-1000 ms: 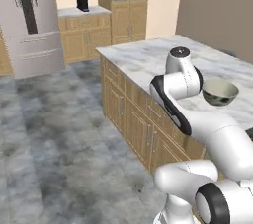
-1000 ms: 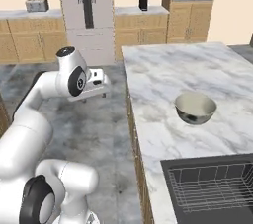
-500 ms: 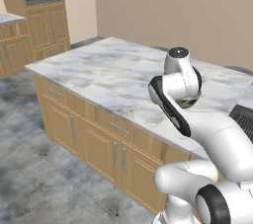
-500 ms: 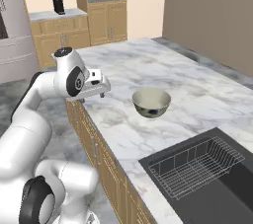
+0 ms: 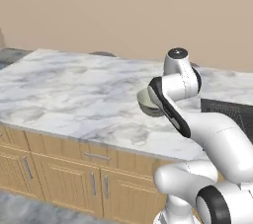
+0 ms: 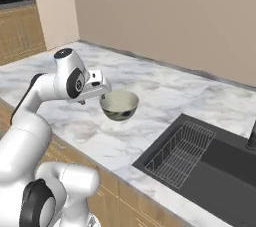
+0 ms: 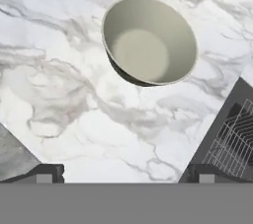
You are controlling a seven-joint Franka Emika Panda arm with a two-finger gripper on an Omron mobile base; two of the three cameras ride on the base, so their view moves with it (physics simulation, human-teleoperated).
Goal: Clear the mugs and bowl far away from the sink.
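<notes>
The bowl point(image 7: 150, 40) is seen upright on the marble counter point(image 6: 165, 96) near the sink point(image 6: 200, 156) – gripper point(image 7: 124, 171) held above and short of it, fingers spread apart and empty, presumably lined up for a rim grasp.

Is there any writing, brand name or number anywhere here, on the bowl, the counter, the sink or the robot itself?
None: no readable words, labels, numbers or signs.
The bowl is plain inside and dark-patterned outside.
The marble counter carries only grey veining.
The sink and its wire rack are unmarked.
The robot arm has no lettering, and neither does the gripper.
</notes>
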